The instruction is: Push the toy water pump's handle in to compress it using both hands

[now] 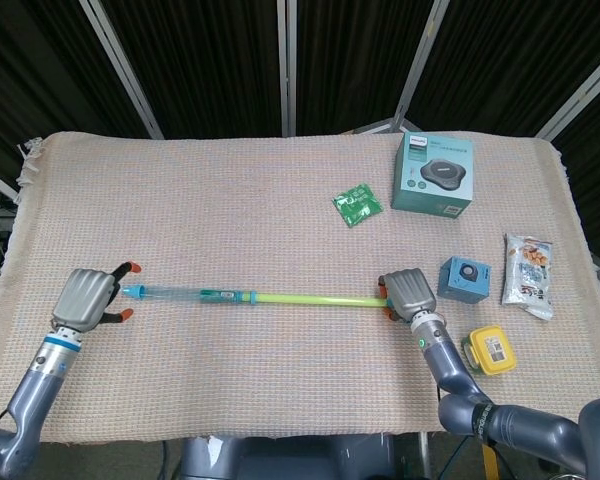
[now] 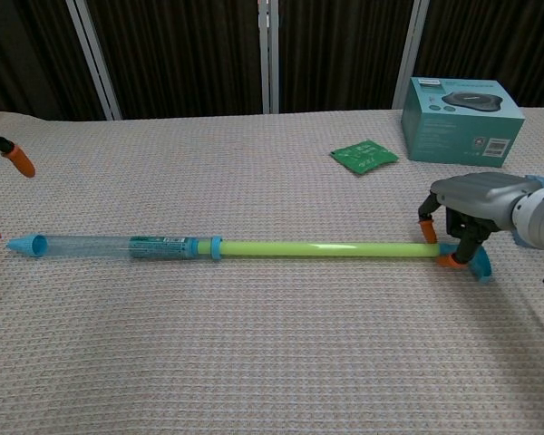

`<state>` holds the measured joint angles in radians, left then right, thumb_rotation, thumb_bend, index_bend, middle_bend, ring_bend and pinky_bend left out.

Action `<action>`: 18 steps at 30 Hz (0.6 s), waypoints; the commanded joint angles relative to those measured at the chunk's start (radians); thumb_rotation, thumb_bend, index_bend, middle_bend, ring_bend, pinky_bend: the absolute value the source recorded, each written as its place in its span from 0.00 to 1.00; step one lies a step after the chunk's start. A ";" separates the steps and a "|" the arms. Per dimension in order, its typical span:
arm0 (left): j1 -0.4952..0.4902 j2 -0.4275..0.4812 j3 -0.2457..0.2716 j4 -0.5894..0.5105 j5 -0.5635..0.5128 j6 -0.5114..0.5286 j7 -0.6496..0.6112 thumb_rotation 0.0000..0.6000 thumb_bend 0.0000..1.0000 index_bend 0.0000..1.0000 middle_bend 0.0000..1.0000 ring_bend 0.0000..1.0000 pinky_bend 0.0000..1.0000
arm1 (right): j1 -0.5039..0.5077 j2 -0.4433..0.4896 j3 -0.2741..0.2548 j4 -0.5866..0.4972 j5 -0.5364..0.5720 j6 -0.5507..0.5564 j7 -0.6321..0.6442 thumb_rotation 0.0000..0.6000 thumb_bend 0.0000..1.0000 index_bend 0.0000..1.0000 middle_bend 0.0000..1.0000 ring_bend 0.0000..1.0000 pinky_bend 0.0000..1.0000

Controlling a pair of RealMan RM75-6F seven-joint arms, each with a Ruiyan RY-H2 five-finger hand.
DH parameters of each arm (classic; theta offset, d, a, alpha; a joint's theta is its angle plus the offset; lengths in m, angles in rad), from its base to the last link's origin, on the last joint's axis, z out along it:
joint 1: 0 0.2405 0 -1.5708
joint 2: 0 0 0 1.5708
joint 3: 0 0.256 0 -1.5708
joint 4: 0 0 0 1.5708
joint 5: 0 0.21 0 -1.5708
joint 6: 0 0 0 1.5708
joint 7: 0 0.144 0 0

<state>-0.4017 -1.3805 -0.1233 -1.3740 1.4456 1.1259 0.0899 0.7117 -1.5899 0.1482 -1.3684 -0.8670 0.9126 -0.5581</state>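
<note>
The toy water pump lies lengthwise on the woven cloth: blue nozzle (image 1: 132,291) at the left, clear barrel (image 1: 190,294), long green rod (image 1: 310,297) drawn out to the right. In the chest view the rod (image 2: 326,247) ends at a blue handle (image 2: 478,265). My right hand (image 1: 408,293) is curled over that end, its orange fingertips (image 2: 427,230) straddling the rod and gripping the handle. My left hand (image 1: 85,296) sits just left of the nozzle with fingers apart, holding nothing. Only its fingertips (image 2: 18,159) show at the chest view's left edge.
A teal box (image 1: 433,173) stands at the back right, with a green packet (image 1: 357,204) to its left. A small blue cube (image 1: 464,279), a snack bag (image 1: 528,275) and a yellow container (image 1: 491,350) lie close to the right hand.
</note>
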 commanded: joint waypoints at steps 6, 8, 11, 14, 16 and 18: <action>-0.126 -0.087 -0.003 0.088 -0.079 -0.205 -0.024 1.00 0.00 0.44 0.99 0.91 1.00 | 0.007 0.000 -0.005 0.004 0.013 0.007 -0.012 1.00 0.41 0.68 1.00 1.00 1.00; -0.137 -0.104 -0.008 0.107 -0.090 -0.211 -0.027 1.00 0.00 0.44 0.99 0.91 1.00 | 0.009 0.000 -0.005 0.004 0.015 0.008 -0.014 1.00 0.42 0.68 1.00 1.00 1.00; -0.146 -0.116 -0.013 0.122 -0.103 -0.219 -0.037 1.00 0.00 0.44 0.99 0.91 1.00 | 0.010 0.001 -0.006 0.001 0.015 0.009 -0.014 1.00 0.42 0.68 1.00 1.00 1.00; -0.153 -0.122 -0.015 0.133 -0.109 -0.225 -0.039 1.00 0.00 0.44 0.99 0.91 1.00 | 0.011 0.002 -0.007 0.000 0.016 0.010 -0.016 1.00 0.42 0.68 1.00 1.00 1.00; -0.159 -0.127 -0.015 0.145 -0.114 -0.232 -0.038 1.00 0.00 0.45 0.99 0.91 1.00 | 0.013 0.001 -0.008 0.000 0.017 0.011 -0.019 1.00 0.42 0.68 1.00 1.00 1.00; -0.167 -0.133 -0.015 0.158 -0.123 -0.243 -0.039 1.00 0.00 0.45 0.99 0.91 1.00 | 0.015 -0.001 -0.007 0.001 0.021 0.011 -0.019 1.00 0.42 0.68 1.00 1.00 1.00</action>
<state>-0.5650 -1.5105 -0.1380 -1.2202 1.3261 0.8875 0.0512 0.7260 -1.5905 0.1407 -1.3673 -0.8461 0.9235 -0.5772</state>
